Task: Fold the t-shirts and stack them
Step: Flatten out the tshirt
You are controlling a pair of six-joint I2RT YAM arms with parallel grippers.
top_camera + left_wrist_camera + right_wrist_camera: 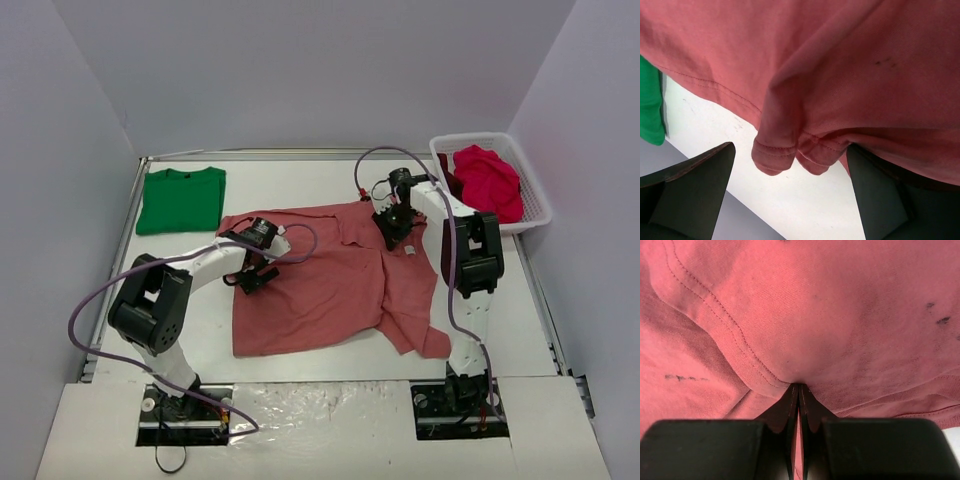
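Note:
A salmon-pink t-shirt (330,290) lies spread and rumpled across the middle of the white table (300,180). My right gripper (395,228) sits at its far right part, shut on a pinch of the pink fabric (815,305); in the right wrist view the jaws (798,386) meet with cloth between them. My left gripper (250,278) stands open at the shirt's bottom hem, whose bunched edge (775,155) hangs between the wide-apart fingers (700,185) without touching them. A folded green t-shirt (181,198) lies at the back left. Crimson t-shirts (487,180) are heaped in the basket.
The white lattice basket (533,190) stands at the back right edge of the table. The green shirt's edge (650,105) shows at the left of the left wrist view. Grey walls close in the table on three sides.

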